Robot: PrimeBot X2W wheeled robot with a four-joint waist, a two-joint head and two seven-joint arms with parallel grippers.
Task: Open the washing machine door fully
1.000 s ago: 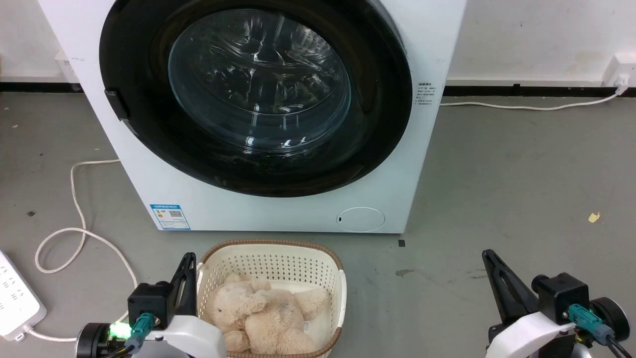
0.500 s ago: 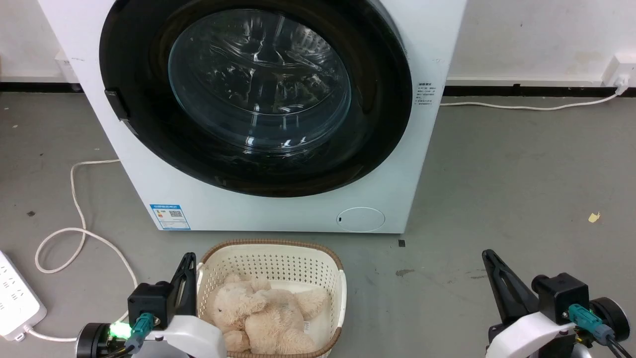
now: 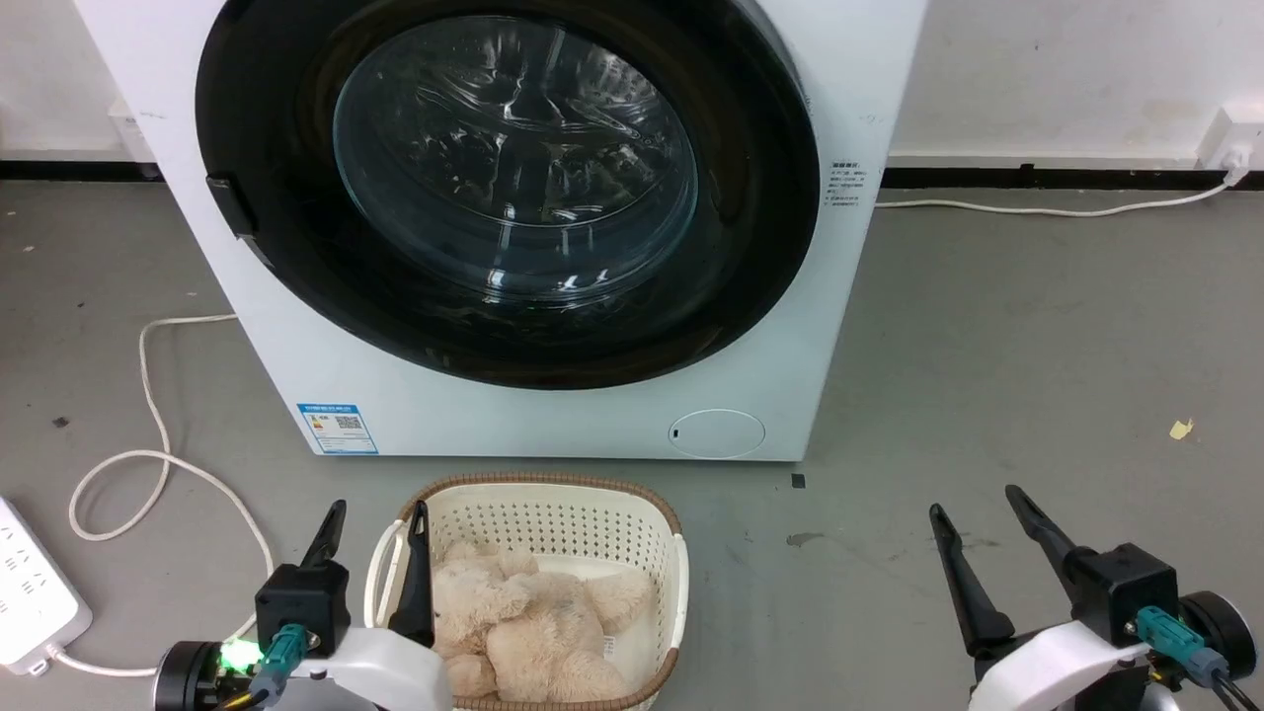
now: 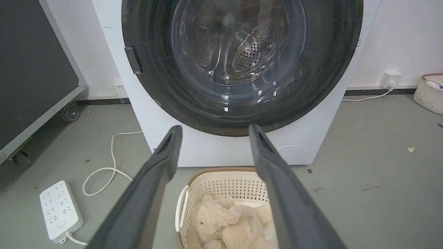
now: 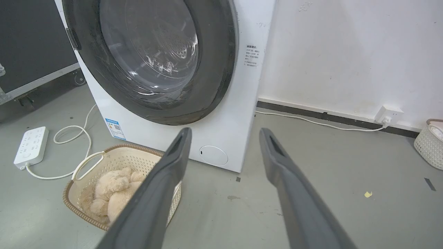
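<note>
The washing machine door (image 3: 750, 207), a glossy black disc with a bulging glass centre, lies flat against the white machine; the steel drum shows through the glass. A small dark handle tab (image 3: 225, 205) sits on its left rim. My left gripper (image 3: 378, 509) is open low at the left, far below the door, its fingers straddling the left edge of the basket. My right gripper (image 3: 975, 501) is open low at the right, over bare floor. The door (image 4: 322, 69) rises beyond the open left gripper (image 4: 214, 128), and the door (image 5: 214, 62) stands up and left of the open right gripper (image 5: 225, 131).
A cream basket (image 3: 538, 489) holding a beige teddy bear (image 3: 523, 612) stands on the floor before the machine. A small white flap (image 3: 716, 433) is at the machine's lower right. A power strip (image 3: 30, 592) and white cable (image 3: 148, 395) lie left; a black wheeled case (image 4: 31, 69) stands farther left.
Both grippers have gone from shut to open, their fingers spread apart. The arms have stayed low. The door has not moved.
</note>
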